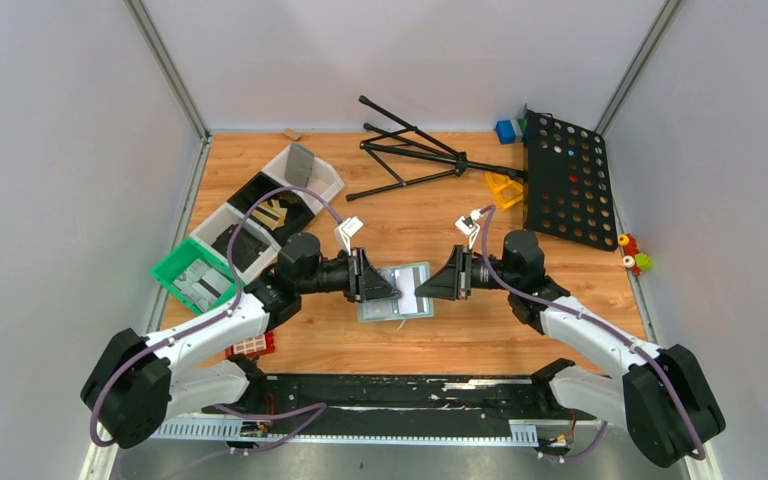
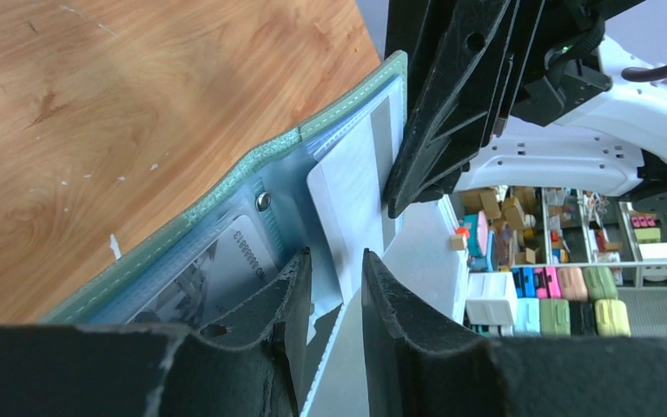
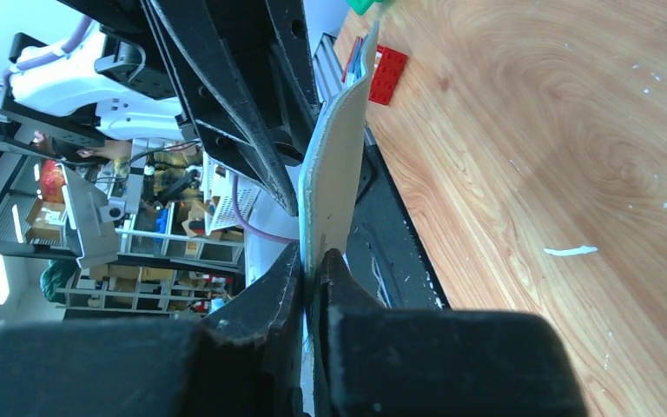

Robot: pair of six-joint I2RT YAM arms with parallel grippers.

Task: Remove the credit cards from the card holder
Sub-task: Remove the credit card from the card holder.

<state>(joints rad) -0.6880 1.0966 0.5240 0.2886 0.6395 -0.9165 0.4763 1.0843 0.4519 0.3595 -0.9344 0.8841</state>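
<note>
Wooden desk (image 1: 460, 340) boards are filling the floor of a grey-walled booth. At the middle of the top view the holder (image 1: 410, 297) is sitting open, with both claws meeting over it. The left claw (image 1: 391, 290) is reaching in from the left of the frame, and the right claw (image 1: 422, 289) from the right.

Seen from its own wrist, the right claw is clamping tight on the holder's pale cover, which is showing edge-on. In the left wrist view the left claw's fingers (image 2: 287, 295) are standing narrowly apart with the end of a white card (image 2: 352, 187) between them. I cannot tell whether they are pinching it. A second card (image 2: 226, 261) is sitting in a sleeve at lower left.

A green tray (image 1: 175, 268) and a red block (image 1: 252, 345) are lying at left. A black tripod (image 1: 410, 155) and a perforated board (image 1: 565, 180) are lying toward the top.
</note>
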